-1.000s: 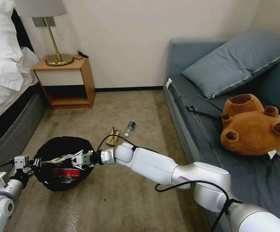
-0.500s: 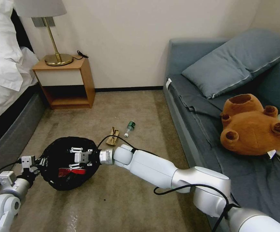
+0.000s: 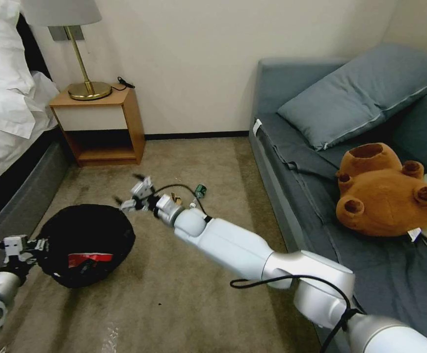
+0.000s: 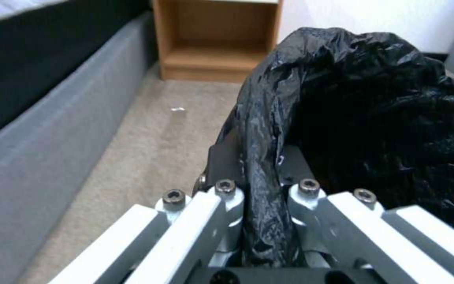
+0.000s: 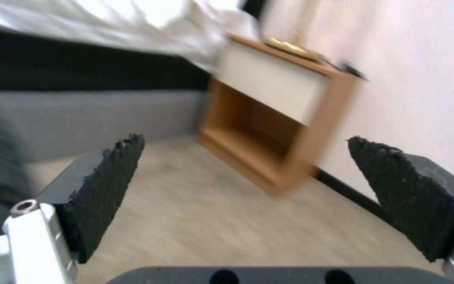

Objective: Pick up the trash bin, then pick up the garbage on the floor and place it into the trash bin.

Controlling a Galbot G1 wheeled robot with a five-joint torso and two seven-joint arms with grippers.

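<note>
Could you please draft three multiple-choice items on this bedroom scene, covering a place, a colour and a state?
1. Where is the green-capped bottle?
A. on the carpet
B. on the nightstand
C. on the sofa

2. What colour is the bag lining the trash bin?
A. white
B. blue
C. black

3. How are the right gripper jaws?
A. shut on a wrapper
B. open and empty
C. shut on the bin rim

Answers:
1 A: it lies on the floor beyond the right arm.
2 C: glossy black plastic covers the rim.
3 B: the pads stand wide apart with nothing between.
</note>
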